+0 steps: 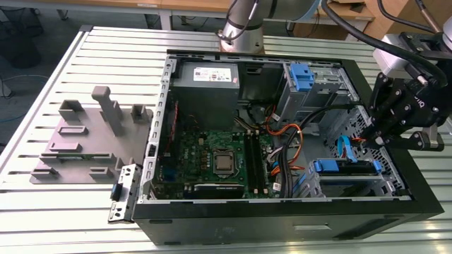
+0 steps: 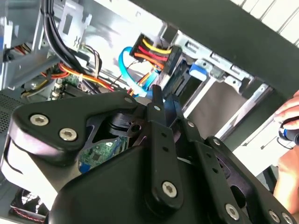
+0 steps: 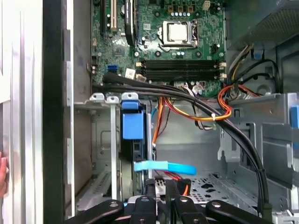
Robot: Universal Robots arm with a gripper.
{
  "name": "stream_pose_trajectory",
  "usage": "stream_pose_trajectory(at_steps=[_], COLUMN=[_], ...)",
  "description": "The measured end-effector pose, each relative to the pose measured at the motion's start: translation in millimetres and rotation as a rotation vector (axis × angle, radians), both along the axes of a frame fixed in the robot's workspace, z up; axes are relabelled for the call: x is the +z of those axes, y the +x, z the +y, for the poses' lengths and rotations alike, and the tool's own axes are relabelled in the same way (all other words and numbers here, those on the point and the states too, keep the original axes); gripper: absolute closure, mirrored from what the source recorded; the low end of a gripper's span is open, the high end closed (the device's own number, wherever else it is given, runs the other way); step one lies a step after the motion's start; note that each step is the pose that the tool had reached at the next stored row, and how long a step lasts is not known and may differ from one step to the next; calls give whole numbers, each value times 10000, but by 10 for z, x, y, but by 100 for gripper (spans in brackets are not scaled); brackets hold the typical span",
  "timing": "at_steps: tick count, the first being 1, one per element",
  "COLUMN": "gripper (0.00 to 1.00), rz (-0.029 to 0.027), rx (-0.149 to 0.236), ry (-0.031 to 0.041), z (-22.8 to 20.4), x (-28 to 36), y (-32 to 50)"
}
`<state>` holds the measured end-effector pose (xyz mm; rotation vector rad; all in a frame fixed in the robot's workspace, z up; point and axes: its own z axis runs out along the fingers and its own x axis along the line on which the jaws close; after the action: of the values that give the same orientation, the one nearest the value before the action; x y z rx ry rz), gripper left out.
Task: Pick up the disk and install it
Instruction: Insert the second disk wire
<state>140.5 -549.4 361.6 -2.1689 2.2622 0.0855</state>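
The disk sits in the drive bay at the near corner of the open computer case, on the exterior view's right, with its blue rails showing. Its blue rail also appears in both wrist views. My gripper hangs over the case's right edge beside that bay, apart from the disk. In both wrist views the gripper is slightly open with nothing visible between the fingers. Its tips point at a flat blue cable and a black connector with coloured wires.
A grey power-supply box and a bare blue bracket fill the case's far side. Black cables cross above the motherboard. A grey fixture plate lies on the slatted table. A person's hand is beside the case.
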Motion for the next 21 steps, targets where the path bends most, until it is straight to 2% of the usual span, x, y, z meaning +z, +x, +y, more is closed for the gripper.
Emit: stream_pose_trajectory(at_steps=[13,21], gripper=[76,76], rz=[0,0], rx=[-1,-2], ry=[-9,-14], z=[52,54], x=[-27,-58], y=[259,306])
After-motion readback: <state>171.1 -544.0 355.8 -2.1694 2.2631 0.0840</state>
